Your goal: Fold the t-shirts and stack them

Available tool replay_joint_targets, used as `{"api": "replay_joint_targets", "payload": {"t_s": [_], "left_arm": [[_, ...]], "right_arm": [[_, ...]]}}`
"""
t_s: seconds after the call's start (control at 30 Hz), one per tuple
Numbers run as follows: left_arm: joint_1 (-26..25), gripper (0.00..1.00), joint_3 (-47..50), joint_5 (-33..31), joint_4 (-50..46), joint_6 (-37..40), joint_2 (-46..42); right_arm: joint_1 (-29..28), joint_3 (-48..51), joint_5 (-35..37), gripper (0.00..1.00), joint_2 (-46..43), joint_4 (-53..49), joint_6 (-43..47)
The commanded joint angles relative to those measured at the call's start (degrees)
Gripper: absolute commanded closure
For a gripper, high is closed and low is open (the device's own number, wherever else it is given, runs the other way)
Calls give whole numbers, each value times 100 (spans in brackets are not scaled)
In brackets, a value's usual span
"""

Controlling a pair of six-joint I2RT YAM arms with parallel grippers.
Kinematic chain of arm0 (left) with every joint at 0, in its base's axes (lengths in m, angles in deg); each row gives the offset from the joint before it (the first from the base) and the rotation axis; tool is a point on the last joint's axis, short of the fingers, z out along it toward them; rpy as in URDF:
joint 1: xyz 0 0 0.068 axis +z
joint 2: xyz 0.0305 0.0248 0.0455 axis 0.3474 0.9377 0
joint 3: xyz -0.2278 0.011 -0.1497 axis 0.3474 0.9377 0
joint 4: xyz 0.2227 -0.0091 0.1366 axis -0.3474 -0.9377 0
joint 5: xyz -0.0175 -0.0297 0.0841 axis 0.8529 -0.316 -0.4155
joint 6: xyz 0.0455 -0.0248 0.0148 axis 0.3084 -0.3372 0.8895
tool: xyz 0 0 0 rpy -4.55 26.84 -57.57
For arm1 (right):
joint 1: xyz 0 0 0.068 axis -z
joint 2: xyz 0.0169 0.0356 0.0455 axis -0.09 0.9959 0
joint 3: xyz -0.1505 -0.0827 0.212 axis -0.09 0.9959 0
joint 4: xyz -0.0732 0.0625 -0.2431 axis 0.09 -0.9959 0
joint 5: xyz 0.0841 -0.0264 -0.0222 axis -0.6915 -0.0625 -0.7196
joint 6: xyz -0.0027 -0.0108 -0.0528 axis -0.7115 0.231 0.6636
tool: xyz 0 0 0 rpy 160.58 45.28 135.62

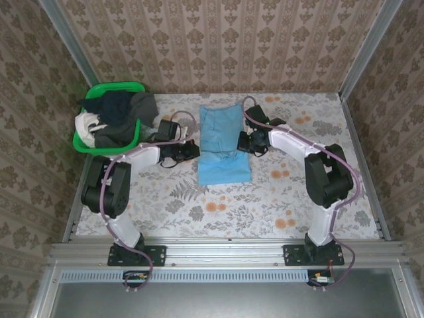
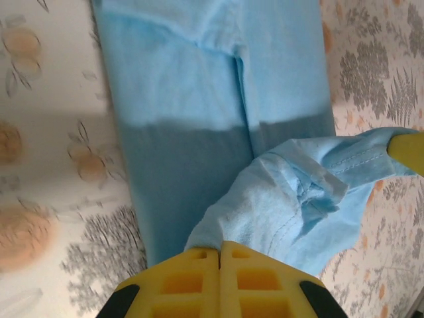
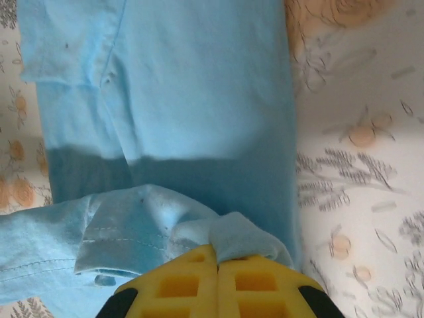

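The left gripper (image 2: 219,250) is pinching a raised, bunched fold of the light blue t-shirt (image 2: 185,86), which is lying as a long strip on the floral tablecloth (image 2: 46,132), while a second yellow fingertip (image 2: 407,151) is touching that fold at the shirt's right side.

Left arm (image 1: 109,189): elbow folded back near base, forearm reaching inward toward table centre. Left gripper (image 1: 191,150): yellow fingers (image 2: 192,281) pressed together, pinching edge of light blue t-shirt (image 2: 285,199). Right arm (image 1: 328,173): mirrored pose, elbow raised, forearm angled inward. Right gripper (image 1: 244,142): fingers (image 3: 255,283) closed tight, clamping same t-shirt. Grippers face each other, apart.
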Motion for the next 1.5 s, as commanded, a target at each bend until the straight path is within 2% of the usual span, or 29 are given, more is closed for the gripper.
{"api": "replay_joint_targets", "payload": {"t_s": [0.0,0.07,0.1,0.13,0.17,0.27,0.4,0.53,0.63,0.73,0.9,1.07,1.17,1.47], "left_arm": [[88,100,-448,365,-362,342,380],[159,98,-616,436,-418,352,646],[180,91,-673,459,-418,359,770],[203,78,-734,455,-433,359,871],[222,72,-788,460,-445,353,949],[260,73,-1012,460,-524,414,1083],[313,73,-1471,460,-827,525,1214],[336,72,-1797,460,-1077,624,1295],[339,71,-1925,460,-1134,651,1352],[381,71,-2038,460,-1152,629,1484],[492,70,-1867,437,-1046,666,1217],[667,68,-1322,248,-838,642,579],[758,66,-919,141,-754,681,165],[762,56,127,28,-519,997,-809]], "right_arm": [[126,-436,-290,92,378,-290,245],[184,-575,-281,89,580,-336,278],[219,-630,-314,87,678,-348,286],[249,-675,-338,85,751,-366,291],[278,-700,-342,81,799,-368,289],[356,-796,-347,77,818,-399,323],[444,-932,-152,64,630,-523,389],[439,-787,116,63,229,-558,443],[342,-248,92,63,-243,-203,442],[-22,452,-122,65,-670,420,547],[-610,836,-326,74,-412,652,591],[-613,98,-247,77,346,249,674],[-613,-484,-88,74,718,-85,779],[-320,-2060,154,74,1687,-657,981]]}}
